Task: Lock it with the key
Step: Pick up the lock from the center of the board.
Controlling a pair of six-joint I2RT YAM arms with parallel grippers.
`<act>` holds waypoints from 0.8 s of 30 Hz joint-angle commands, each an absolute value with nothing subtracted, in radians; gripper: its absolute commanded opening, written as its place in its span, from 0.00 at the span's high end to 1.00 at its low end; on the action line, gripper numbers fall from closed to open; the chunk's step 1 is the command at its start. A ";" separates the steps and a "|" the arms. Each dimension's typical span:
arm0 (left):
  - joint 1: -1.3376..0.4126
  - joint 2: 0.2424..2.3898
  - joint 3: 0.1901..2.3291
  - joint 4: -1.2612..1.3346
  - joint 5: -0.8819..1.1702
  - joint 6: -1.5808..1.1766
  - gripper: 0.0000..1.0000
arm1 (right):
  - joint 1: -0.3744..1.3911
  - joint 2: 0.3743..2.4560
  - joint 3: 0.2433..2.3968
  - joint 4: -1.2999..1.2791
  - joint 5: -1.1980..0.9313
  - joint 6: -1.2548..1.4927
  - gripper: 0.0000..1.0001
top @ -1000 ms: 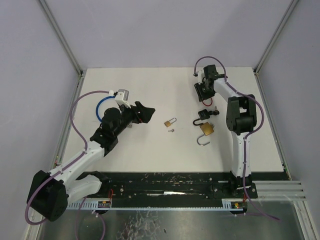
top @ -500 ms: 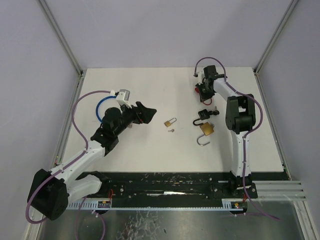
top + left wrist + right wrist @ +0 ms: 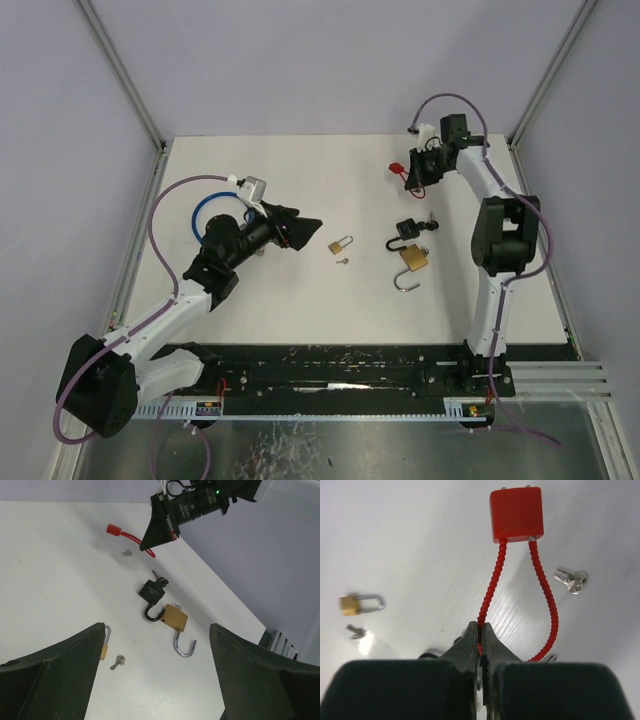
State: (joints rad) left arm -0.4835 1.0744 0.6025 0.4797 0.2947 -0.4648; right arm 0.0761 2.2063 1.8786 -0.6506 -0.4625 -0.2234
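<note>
Both right gripper (image 3: pixel 480 630) jaws clamp the red lock's (image 3: pixel 114 529) light, floppy cable (image 3: pixel 490 590), away from its rigid body (image 3: pixel 516 514), likely the worse hold for keying; left gripper (image 3: pixel 156 627) stands open.

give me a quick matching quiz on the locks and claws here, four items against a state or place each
Column one:
1. red cable lock
2. large brass padlock
3. small brass padlock
4. left claw

Column two:
A. open, holding nothing
B. shackle swung open
C. cable pinched in the right claw
D. the lock lying closest to the left claw

Pairs: 1-C, 2-B, 3-D, 4-A
</note>
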 commanded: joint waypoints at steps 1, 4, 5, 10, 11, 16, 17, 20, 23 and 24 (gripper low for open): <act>-0.482 1.060 0.608 0.607 0.373 -0.367 0.17 | 0.058 2.007 1.867 -0.665 -0.720 -0.240 1.00; -0.483 1.065 0.634 0.587 0.394 -0.310 0.17 | 0.055 1.948 1.831 -0.680 -0.802 -0.235 1.00; -0.483 1.071 0.648 0.574 0.397 -0.295 0.17 | 0.054 1.930 1.820 -0.684 -0.832 -0.232 1.00; -0.482 1.117 0.705 0.548 0.416 -0.278 0.17 | 0.051 1.835 1.733 -0.695 -1.002 -0.251 1.00; -0.482 1.127 0.710 0.556 0.415 -0.292 0.17 | 0.051 1.819 1.719 -0.702 -1.032 -0.271 1.00; -0.483 1.151 0.720 0.619 0.432 -0.345 0.18 | 0.051 1.786 1.719 -0.876 -1.185 -0.497 1.00; -0.482 1.150 0.723 0.626 0.440 -0.343 0.18 | 0.051 1.784 1.724 -0.918 -1.196 -0.550 1.00; -0.483 1.148 0.747 0.601 0.459 -0.307 0.18 | 0.052 1.783 1.752 -1.067 -1.189 -0.756 1.00; -0.497 1.153 0.783 0.527 0.469 -0.221 0.18 | 0.052 1.791 1.781 -1.264 -1.178 -1.071 1.00; -0.508 1.156 0.796 0.492 0.464 -0.180 0.18 | 0.052 1.790 1.781 -1.322 -1.174 -1.170 1.00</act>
